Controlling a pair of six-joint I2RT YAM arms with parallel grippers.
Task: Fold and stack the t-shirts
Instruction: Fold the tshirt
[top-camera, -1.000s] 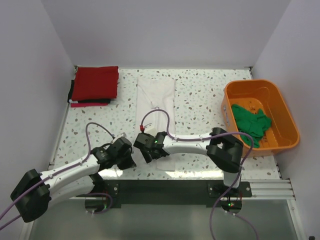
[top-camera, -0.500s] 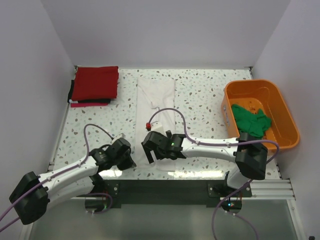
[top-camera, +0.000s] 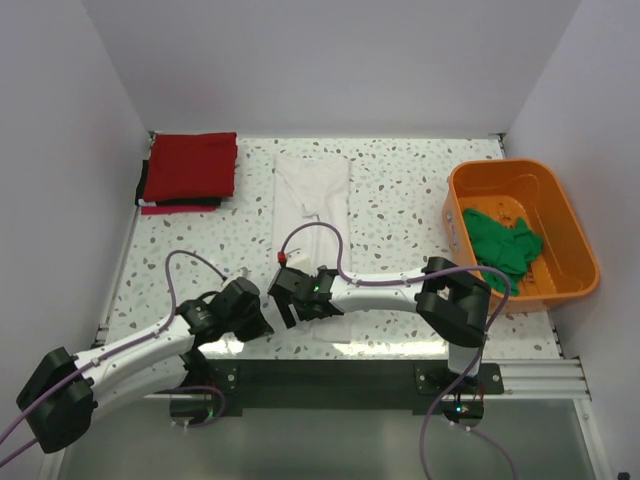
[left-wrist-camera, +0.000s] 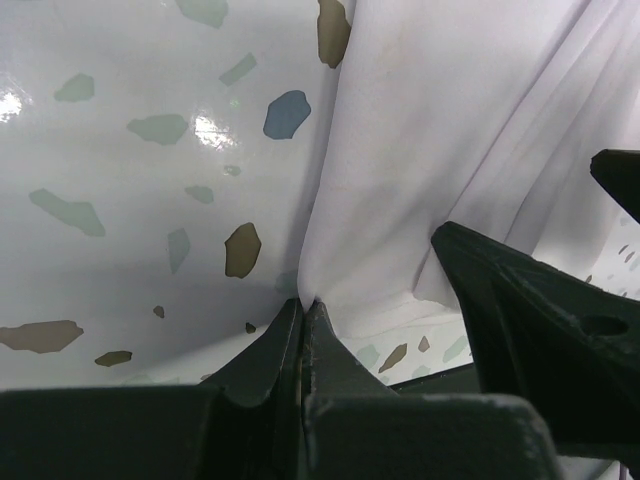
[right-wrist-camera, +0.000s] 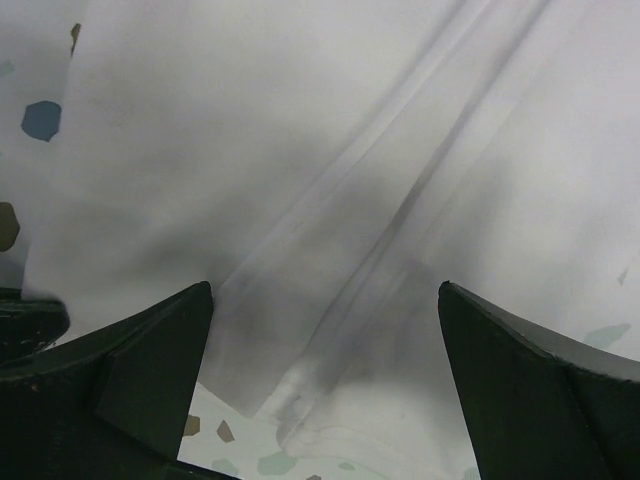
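Left tool (left-wrist-camera: 303, 308): pressed together, pinching the edge of the white t-shirt (left-wrist-camera: 450, 150). Only the left wrist view showed this pinch.
Right tool (right-wrist-camera: 325, 290): spread wide, low over the white cloth. The right wrist view showed a fold line between its fingers.
White t-shirt: lay long on the desk (top-camera: 400, 200), its near end at both tools.
Red t-shirt (top-camera: 190, 165): folded at the far left, on a thin dark t-shirt (top-camera: 141, 188). Top view only.
Green t-shirt (top-camera: 503, 245): bunched in the orange tub (top-camera: 500, 166) on the right. Top view only.
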